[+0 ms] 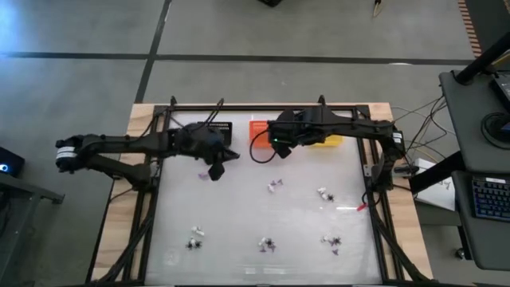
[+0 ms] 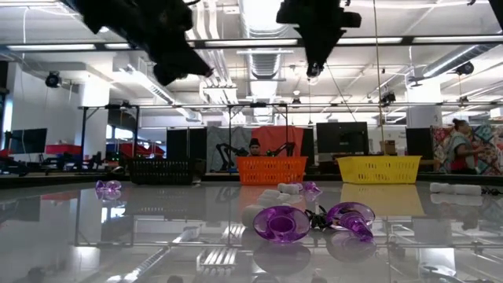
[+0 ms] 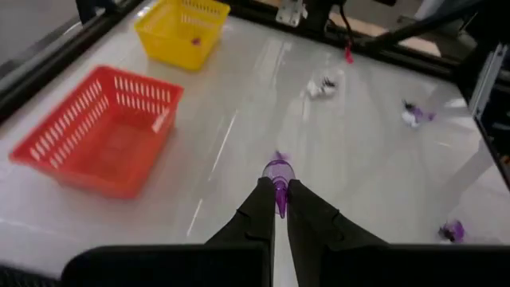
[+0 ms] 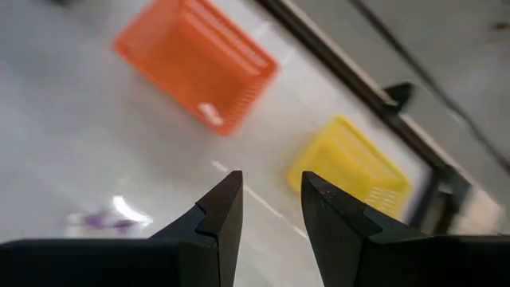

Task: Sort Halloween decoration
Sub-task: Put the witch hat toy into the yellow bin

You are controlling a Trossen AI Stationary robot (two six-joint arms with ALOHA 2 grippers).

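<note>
While both arms hang above the back of the desk: trinkets lie scattered over the glossy white desk (image 1: 239,215), three baskets stand at its rear.
Nearest, low view: purple ring (image 2: 280,224) and purple cone piece (image 2: 351,218) lie close together with a small black spidery piece (image 2: 317,218) between them.
Front row, high view: three small clusters of trinkets near the front edge, at left (image 1: 194,237), middle (image 1: 267,244) and right (image 1: 332,241).
Middle of desk: a purple-and-white bit (image 1: 276,186) and a white-and-black bit (image 1: 325,194), apart from each other.
Left side: a purple piece (image 1: 202,175) lies just beside the left arm's tip.
Left gripper (image 3: 278,198): raised above the desk, fingers (image 3: 259,211) pressed together, pinching a small purple cone-shaped trinket (image 3: 278,174) whose wide end sticks out past the tips.
Right gripper (image 4: 271,195): over the rear of the desk near the orange basket, fingers (image 4: 225,206) spread apart with nothing between them.
Black basket (image 1: 218,128): rear left.
Orange basket (image 3: 102,127): rear centre.
Yellow basket (image 3: 182,28): rear right, a small purple bit (image 3: 195,41) inside.
Beyond the desk: a workshop with screens, and a person (image 2: 462,147) at far right.
</note>
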